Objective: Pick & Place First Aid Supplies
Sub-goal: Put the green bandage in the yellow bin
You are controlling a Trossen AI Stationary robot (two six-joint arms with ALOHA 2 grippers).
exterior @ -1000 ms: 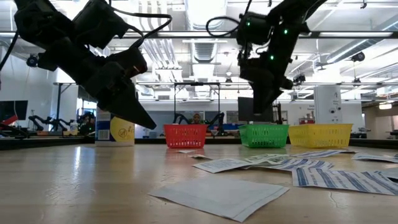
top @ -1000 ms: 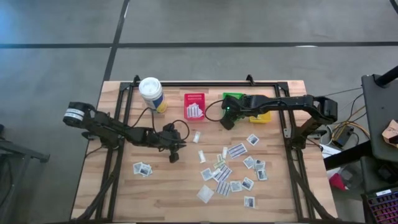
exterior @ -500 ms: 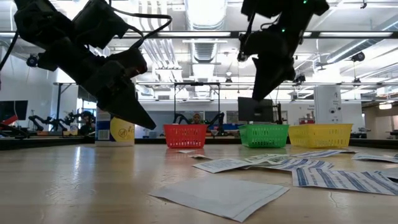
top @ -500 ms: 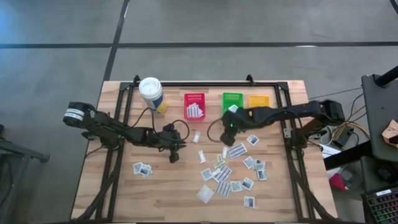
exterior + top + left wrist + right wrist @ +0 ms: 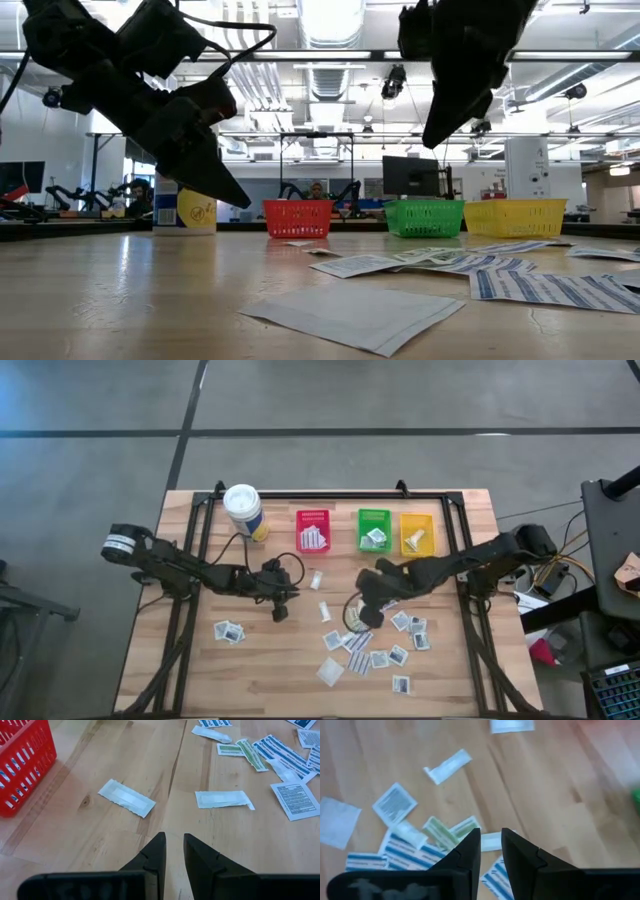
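Observation:
The first aid packets [image 5: 372,637] lie flat on the wood in a loose cluster right of the table's middle. Two single ones [image 5: 316,578] [image 5: 324,610] lie closer to the centre, and a small pile of about three more [image 5: 229,630] to the left. My right gripper [image 5: 366,606] hangs shut over the cluster's far-left part. In its wrist view [image 5: 490,837] the packets [image 5: 395,804] lie below its fingers. My left gripper [image 5: 279,610] waits shut left of centre, above the wood. Its wrist view [image 5: 172,845] shows two white packets [image 5: 126,797] [image 5: 221,799] ahead.
Red [image 5: 313,530], green [image 5: 374,518] and yellow [image 5: 416,520] bins stand in a row at the far side, each with white packets inside. A white canister [image 5: 243,510] with a yellow label stands left of them. Bare wood lies along the near-left of the table.
My right gripper has swung from above the green bin toward the table's near edge, and now hangs over the packet cluster. The green bin, which the arm covered before, now shows with a packet inside. My left arm has kept still.

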